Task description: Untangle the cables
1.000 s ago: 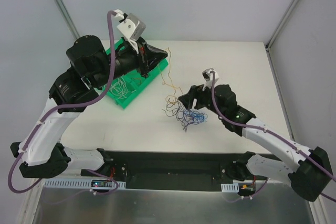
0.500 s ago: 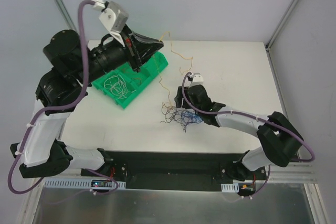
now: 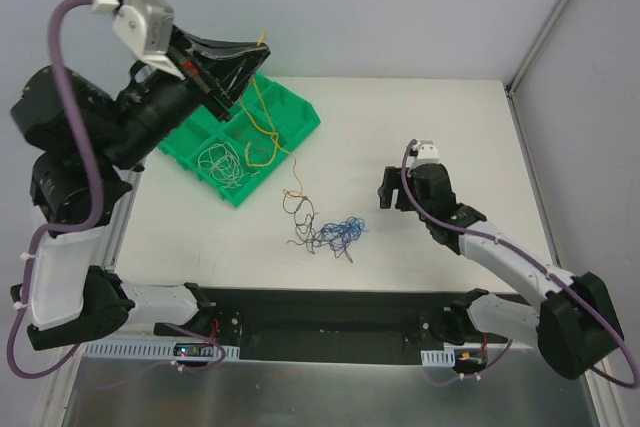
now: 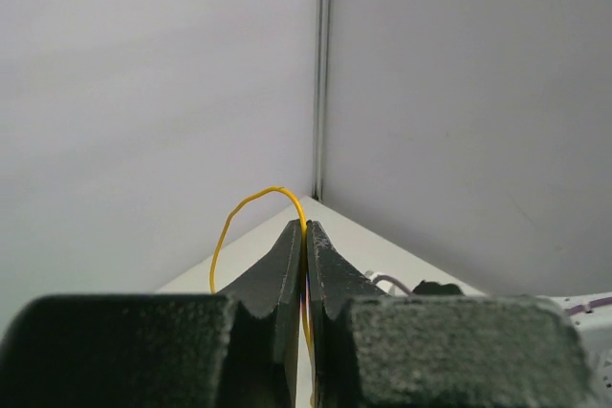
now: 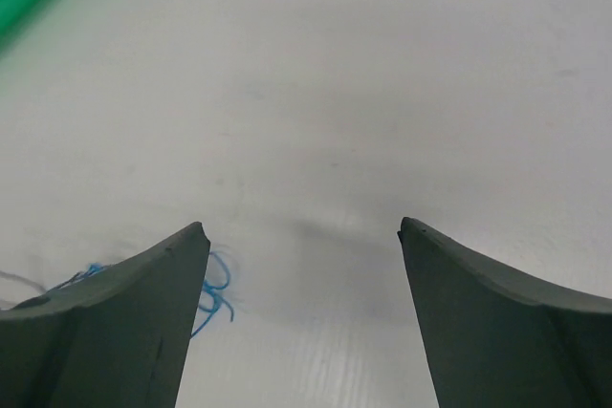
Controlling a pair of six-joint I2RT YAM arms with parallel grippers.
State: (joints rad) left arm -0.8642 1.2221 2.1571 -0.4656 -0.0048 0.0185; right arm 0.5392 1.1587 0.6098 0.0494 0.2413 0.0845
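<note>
Cables (image 3: 222,161) inside green bin (image 3: 298,112)

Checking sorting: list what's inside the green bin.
Green bin: a pale wire coil in one compartment, a yellow wire hanging over another. The left arm covers its far-left part.

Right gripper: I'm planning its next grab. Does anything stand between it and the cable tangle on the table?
Nothing visible does. Only bare table lies between the open right gripper and the cable tangle.

wide-spread right gripper (image 5: 301,226) above white table (image 5: 382,93), blue cables (image 5: 212,290) beside.
</note>
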